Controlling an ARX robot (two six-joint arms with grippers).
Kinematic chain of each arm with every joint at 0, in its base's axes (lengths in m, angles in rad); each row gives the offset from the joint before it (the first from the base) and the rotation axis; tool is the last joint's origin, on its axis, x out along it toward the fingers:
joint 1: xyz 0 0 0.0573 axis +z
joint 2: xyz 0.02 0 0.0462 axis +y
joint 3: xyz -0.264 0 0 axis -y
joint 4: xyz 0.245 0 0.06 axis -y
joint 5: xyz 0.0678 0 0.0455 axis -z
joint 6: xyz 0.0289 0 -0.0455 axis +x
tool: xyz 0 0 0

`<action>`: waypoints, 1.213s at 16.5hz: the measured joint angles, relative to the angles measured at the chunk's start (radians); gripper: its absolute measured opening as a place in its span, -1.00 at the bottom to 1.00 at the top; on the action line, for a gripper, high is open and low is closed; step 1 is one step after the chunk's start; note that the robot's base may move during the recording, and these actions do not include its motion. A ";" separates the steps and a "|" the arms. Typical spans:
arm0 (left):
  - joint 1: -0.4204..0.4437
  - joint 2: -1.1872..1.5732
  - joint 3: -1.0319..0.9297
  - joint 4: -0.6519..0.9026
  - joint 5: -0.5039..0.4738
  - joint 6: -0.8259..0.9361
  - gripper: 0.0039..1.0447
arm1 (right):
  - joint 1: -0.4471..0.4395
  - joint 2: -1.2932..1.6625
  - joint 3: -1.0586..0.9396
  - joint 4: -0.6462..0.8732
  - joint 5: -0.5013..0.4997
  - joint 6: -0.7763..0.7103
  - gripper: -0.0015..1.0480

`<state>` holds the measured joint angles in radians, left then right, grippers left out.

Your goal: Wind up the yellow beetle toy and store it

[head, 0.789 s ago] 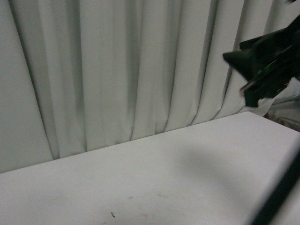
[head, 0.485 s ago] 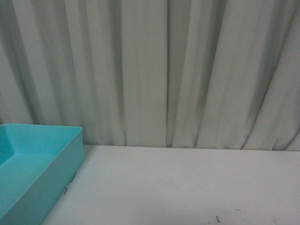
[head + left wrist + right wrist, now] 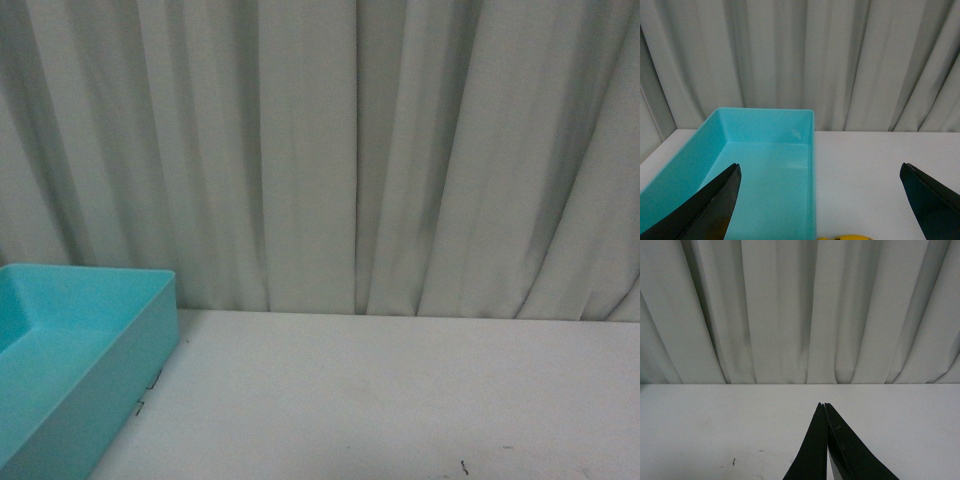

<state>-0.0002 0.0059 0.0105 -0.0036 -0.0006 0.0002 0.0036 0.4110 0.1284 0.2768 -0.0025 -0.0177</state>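
Presently the left tool gapes wide, the right tool pinched together.

Pale grey-white curtain hung in deep vertical folds across the whole back, plain white table set against it, few small dark marks, soft dim light

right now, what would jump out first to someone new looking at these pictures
The turquoise bin, empty as far as it shows, sits left on the white table before a pale pleated curtain. A sliver of the yellow beetle toy shows just outside the bin, near the wide-open left gripper; the right gripper is shut.
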 joint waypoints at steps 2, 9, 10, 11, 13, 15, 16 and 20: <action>0.000 0.000 0.000 0.000 0.000 0.000 0.88 | 0.000 -0.043 -0.023 -0.010 0.000 0.000 -0.96; 0.000 0.000 0.000 0.000 0.000 0.000 0.88 | 0.000 -0.159 -0.080 -0.073 0.000 0.003 -0.96; 0.000 0.000 0.000 0.000 0.000 0.000 0.88 | 0.000 -0.178 -0.085 -0.084 0.000 0.003 -0.96; 0.000 0.000 0.000 0.000 0.000 0.000 0.88 | 0.000 -0.190 -0.090 -0.092 0.000 0.003 -0.96; 0.000 0.000 0.000 0.000 0.000 0.000 0.88 | 0.000 -0.224 -0.118 -0.099 0.000 0.003 -0.96; 0.000 0.000 0.000 0.000 0.000 0.000 0.88 | 0.000 -0.354 -0.117 -0.270 0.000 0.003 -0.96; 0.000 0.000 0.000 -0.001 0.001 0.000 0.88 | 0.000 -0.410 -0.117 -0.269 0.002 0.003 -0.96; 0.000 0.000 0.000 0.000 0.000 0.000 0.88 | 0.000 -0.409 -0.117 -0.281 0.003 0.003 -0.96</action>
<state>-0.0002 0.0059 0.0105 -0.0040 -0.0010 0.0002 0.0036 0.0025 0.0109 -0.0040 0.0002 -0.0147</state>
